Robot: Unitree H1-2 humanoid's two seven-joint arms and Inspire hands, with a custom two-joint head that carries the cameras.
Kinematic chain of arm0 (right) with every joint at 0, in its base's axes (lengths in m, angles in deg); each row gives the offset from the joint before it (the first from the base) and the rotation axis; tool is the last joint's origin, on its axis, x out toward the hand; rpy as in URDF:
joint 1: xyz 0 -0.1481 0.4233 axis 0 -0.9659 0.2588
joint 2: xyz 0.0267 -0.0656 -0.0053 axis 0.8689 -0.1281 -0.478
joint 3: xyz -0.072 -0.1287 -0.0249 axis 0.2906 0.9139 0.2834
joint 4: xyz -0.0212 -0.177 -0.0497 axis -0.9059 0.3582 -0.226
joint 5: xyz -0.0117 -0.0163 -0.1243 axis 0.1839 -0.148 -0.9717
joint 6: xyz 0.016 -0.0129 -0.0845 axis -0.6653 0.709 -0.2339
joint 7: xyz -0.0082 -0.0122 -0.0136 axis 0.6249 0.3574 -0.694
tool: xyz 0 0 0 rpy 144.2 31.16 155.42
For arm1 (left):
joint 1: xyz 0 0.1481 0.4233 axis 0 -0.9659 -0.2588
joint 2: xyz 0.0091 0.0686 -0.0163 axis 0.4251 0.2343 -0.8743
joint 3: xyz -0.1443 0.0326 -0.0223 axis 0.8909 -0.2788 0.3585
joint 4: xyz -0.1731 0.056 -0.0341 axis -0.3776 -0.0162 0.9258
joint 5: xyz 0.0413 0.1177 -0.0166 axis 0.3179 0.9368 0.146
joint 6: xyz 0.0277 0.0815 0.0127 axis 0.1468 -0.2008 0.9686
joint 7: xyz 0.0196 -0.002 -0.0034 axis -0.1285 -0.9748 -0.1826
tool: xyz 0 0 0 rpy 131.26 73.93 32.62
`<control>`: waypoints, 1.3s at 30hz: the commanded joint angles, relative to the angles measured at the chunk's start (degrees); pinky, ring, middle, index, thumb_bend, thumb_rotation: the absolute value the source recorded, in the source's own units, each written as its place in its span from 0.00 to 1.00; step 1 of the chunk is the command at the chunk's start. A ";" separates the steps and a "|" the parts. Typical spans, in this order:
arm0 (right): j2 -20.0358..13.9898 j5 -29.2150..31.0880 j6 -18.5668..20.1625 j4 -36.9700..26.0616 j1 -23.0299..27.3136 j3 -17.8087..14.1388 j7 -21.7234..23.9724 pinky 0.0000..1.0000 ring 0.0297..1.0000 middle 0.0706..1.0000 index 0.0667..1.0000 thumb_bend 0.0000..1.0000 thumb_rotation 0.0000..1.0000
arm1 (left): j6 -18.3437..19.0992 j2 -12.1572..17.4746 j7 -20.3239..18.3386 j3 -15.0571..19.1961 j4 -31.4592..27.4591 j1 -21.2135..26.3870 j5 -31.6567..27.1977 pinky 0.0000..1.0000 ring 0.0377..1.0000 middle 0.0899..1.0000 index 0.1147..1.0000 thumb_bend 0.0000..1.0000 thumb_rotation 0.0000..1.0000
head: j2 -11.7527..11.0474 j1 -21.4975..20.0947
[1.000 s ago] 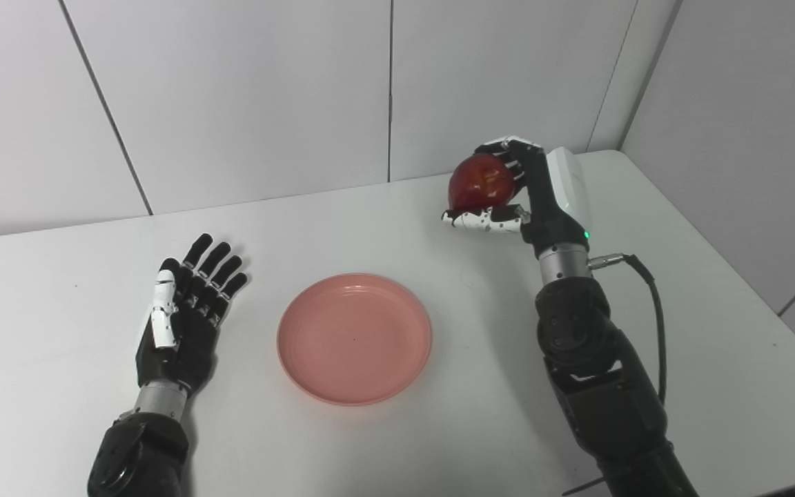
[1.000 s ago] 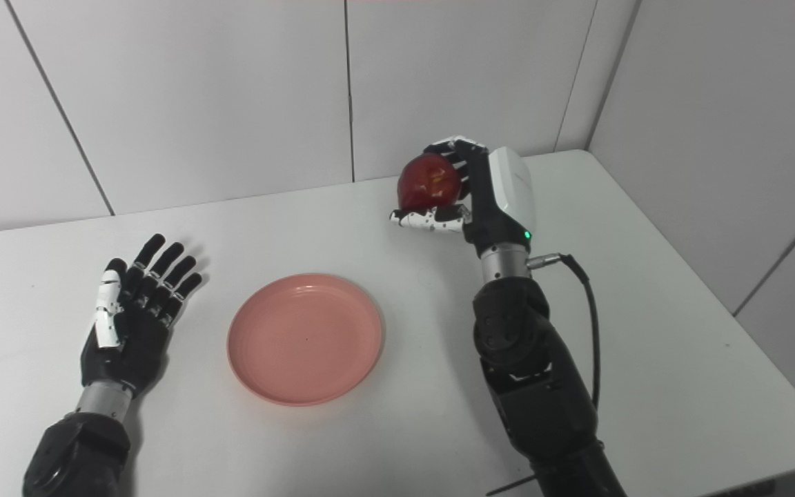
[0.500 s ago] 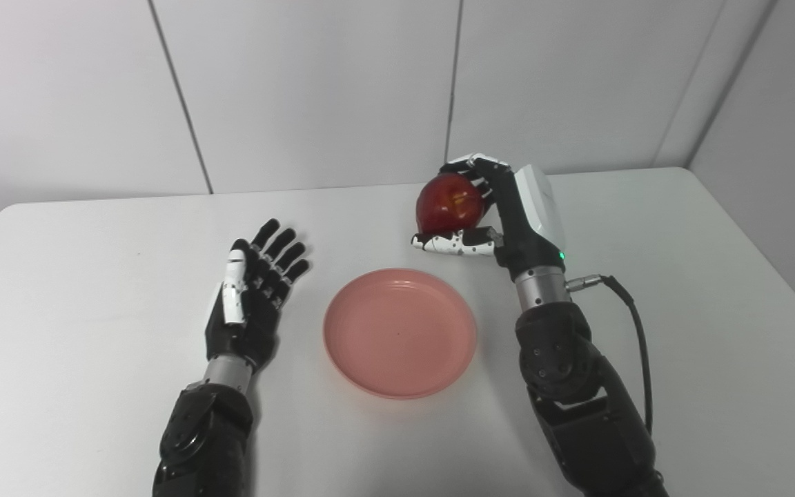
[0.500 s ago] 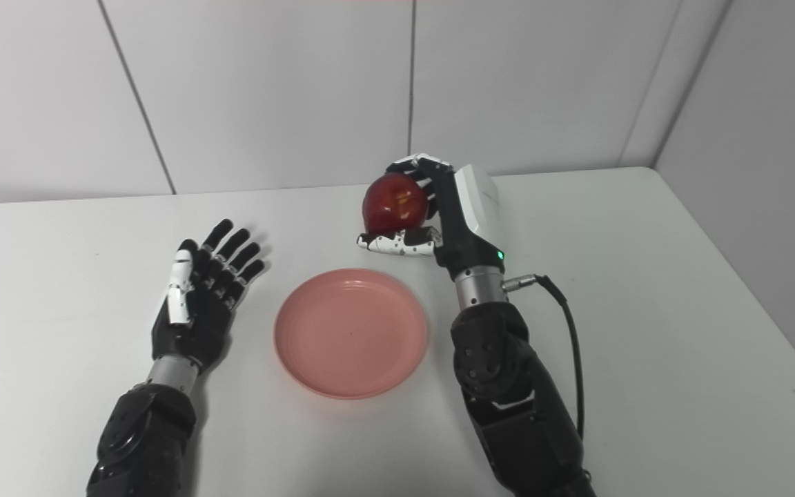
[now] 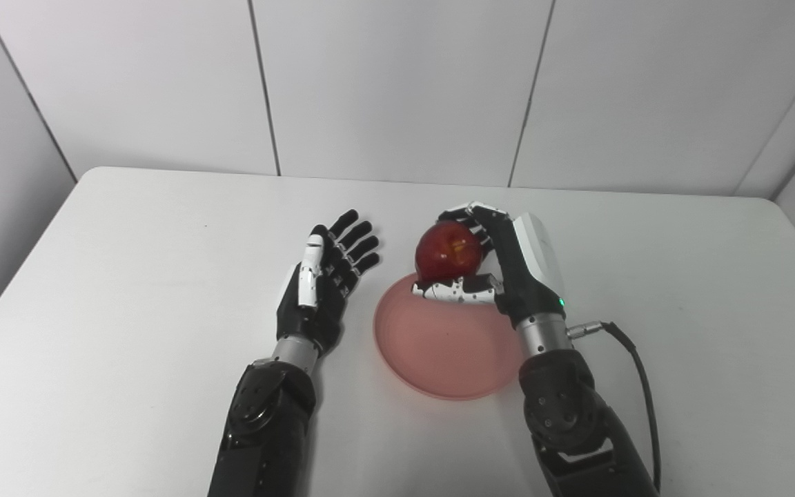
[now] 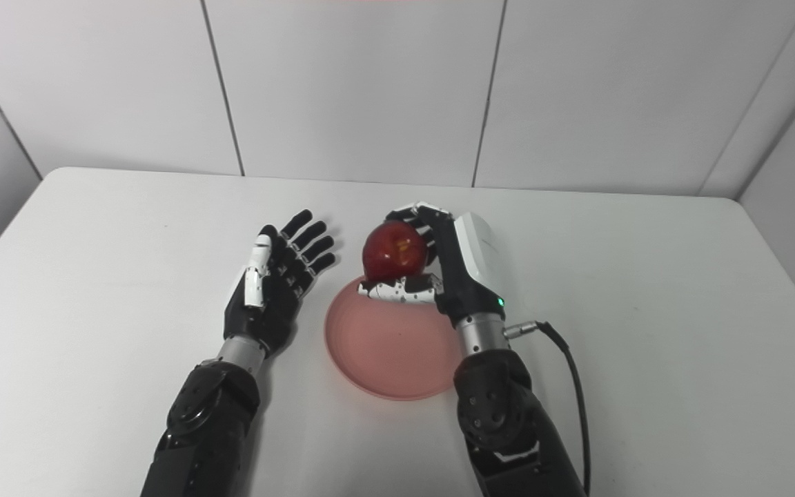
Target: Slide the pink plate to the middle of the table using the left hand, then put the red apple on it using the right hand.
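Left eye view: the pink plate lies flat near the middle of the tabletop, so the sliding step looks done. The left hand rests just left of it, released, fingers spread and holding nothing, clear of the plate. The right hand is clasped around the red apple, which hangs over the plate's far rim, apparently not touching it.

Right eye view: the same hold shows the thumb beneath the apple and the fingers curled over its far side, likely cradling it for lowering onto the plate.
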 commanded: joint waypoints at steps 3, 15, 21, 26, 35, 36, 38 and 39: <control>1.02 0.30 -3.97 0.11 0.56 0.28 -0.39 0.35 0.41 0.45 0.45 0.51 0.13 | 3.56 -1.03 3.00 0.33 3.02 -3.14 0.98 0.83 0.82 0.81 0.79 0.34 1.00 | 0.40 0.48; 0.91 0.68 -4.11 2.65 -1.61 1.46 1.19 0.35 0.40 0.44 0.45 0.51 0.13 | 2.50 -0.88 2.80 0.32 2.97 -3.14 1.95 0.81 0.82 0.82 0.80 0.35 1.00 | 1.51 0.78; 0.75 0.02 -3.91 3.69 -2.41 1.99 1.08 0.35 0.40 0.44 0.45 0.51 0.13 | 2.58 -0.79 2.69 0.59 2.96 -2.99 1.66 0.82 0.83 0.82 0.80 0.35 1.00 | 1.76 0.58; 0.48 -1.43 -3.78 4.12 -2.63 2.36 0.95 0.34 0.40 0.45 0.45 0.51 0.13 | 3.25 -0.87 3.13 0.69 2.47 -2.91 1.87 0.81 0.83 0.82 0.80 0.35 1.00 | 1.95 0.42; -0.14 -5.07 -3.39 4.96 -2.89 3.16 0.60 0.27 0.35 0.43 0.45 0.51 0.13 | 3.22 -0.75 2.81 0.61 2.44 -2.90 1.65 0.82 0.83 0.83 0.80 0.35 1.00 | 2.36 0.22; -0.18 -5.41 -3.37 4.95 -2.91 3.24 0.51 0.27 0.36 0.44 0.45 0.51 0.13 | 3.16 -0.72 2.74 0.57 2.36 -2.95 1.66 0.82 0.83 0.83 0.81 0.35 1.00 | 2.41 0.20; -0.20 -5.87 -3.44 4.92 -2.94 3.28 0.41 0.27 0.35 0.44 0.45 0.51 0.13 | 3.14 -0.65 2.67 0.48 2.29 -3.00 1.74 0.82 0.83 0.83 0.81 0.35 1.00 | 2.45 0.20; -0.18 -6.00 -3.50 4.91 -2.95 3.26 0.41 0.27 0.35 0.44 0.45 0.51 0.13 | 3.17 -0.63 2.68 0.47 2.27 -3.01 1.77 0.82 0.83 0.83 0.81 0.35 1.00 | 2.45 0.17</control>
